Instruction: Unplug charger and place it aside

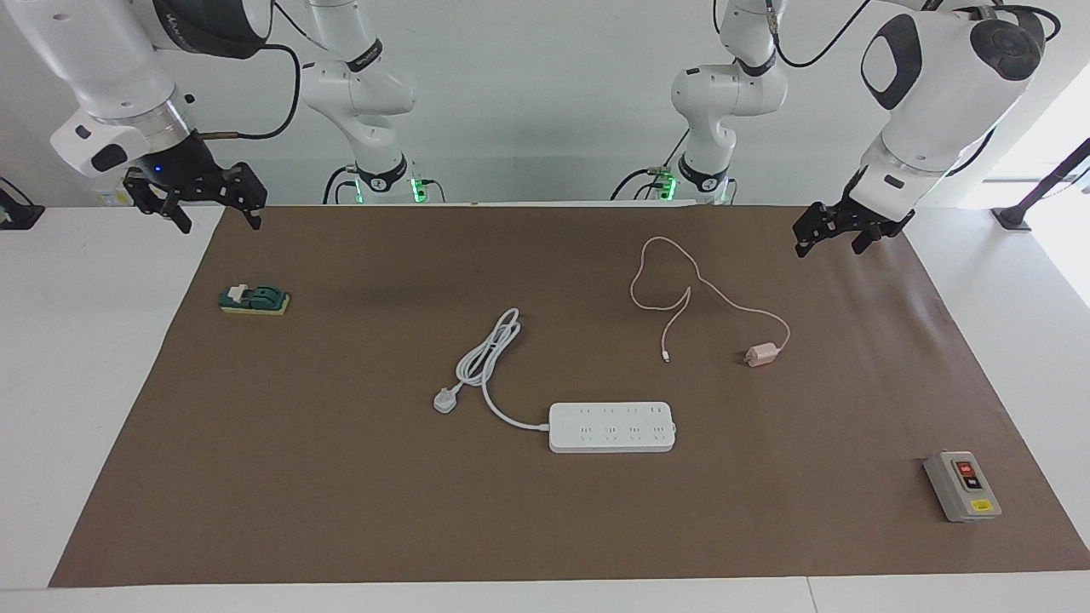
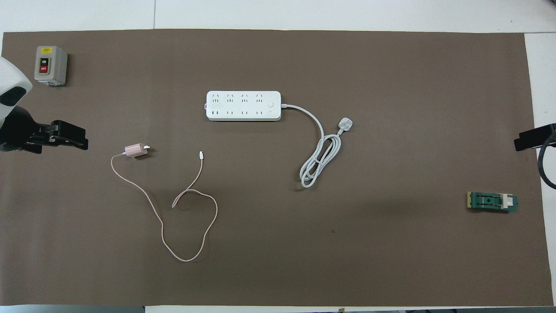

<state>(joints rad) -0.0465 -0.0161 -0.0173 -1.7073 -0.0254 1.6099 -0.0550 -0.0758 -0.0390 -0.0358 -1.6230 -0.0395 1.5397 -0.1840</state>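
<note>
The pale pink charger adapter (image 1: 762,354) lies on its side on the brown mat, unplugged, apart from the white power strip (image 1: 611,426) and nearer to the robots, toward the left arm's end. Its thin pink cable (image 1: 681,289) loops toward the robots and ends in a tiny white connector (image 1: 665,358). The adapter (image 2: 135,150) and strip (image 2: 243,105) also show in the overhead view. My left gripper (image 1: 829,247) is open and empty, raised over the mat's edge at its own end. My right gripper (image 1: 218,223) is open and empty, raised over the mat's corner at its own end.
The strip's thick white cord (image 1: 490,353) lies coiled, with its plug (image 1: 445,400) loose on the mat. A grey ON/OFF switch box (image 1: 962,485) stands at the left arm's end, far from the robots. A green block (image 1: 254,300) lies near the right arm's end.
</note>
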